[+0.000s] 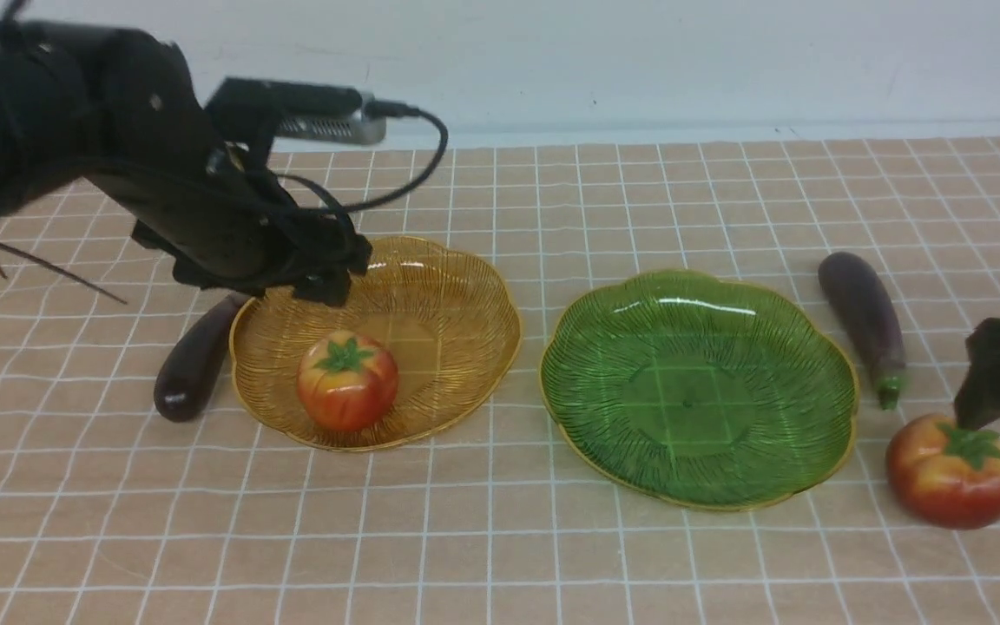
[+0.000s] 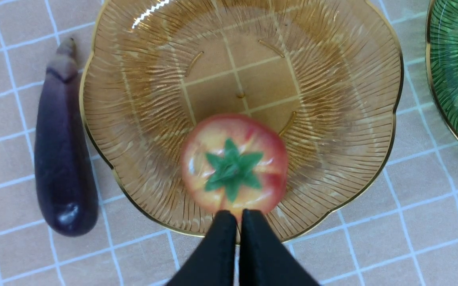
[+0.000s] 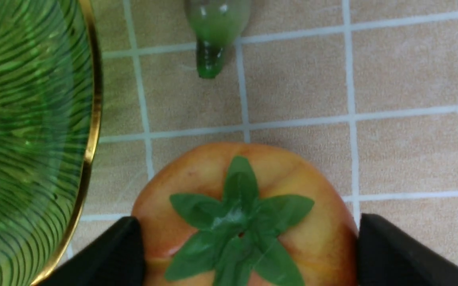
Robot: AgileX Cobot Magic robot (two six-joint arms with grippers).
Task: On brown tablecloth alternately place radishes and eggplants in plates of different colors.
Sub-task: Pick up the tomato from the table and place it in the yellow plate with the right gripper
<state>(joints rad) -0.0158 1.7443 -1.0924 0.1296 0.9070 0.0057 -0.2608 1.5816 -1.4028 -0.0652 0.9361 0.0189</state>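
Note:
On the brown tablecloth [image 1: 500, 538], one radish [image 1: 346, 382] sits in the amber plate [image 1: 465, 286]; it also shows in the left wrist view [image 2: 233, 163]. My left gripper [image 1: 326, 282] hovers over that plate's rim, shut and empty [image 2: 237, 216]. One eggplant [image 1: 192, 365] lies on the cloth against the amber plate's left side. The green plate [image 1: 700, 386] holds nothing. The second eggplant [image 1: 865, 317] lies to its right. My right gripper [image 1: 990, 408] is open above the second radish [image 1: 951, 473], which rests on the cloth; neither finger touches its sides [image 3: 247, 238].
The two plates stand side by side with a narrow gap. The green plate's rim [image 3: 90, 119] is close beside the right radish [image 3: 197, 174]. The right eggplant's green stem [image 3: 211, 59] points at that radish. A white wall runs behind the cloth.

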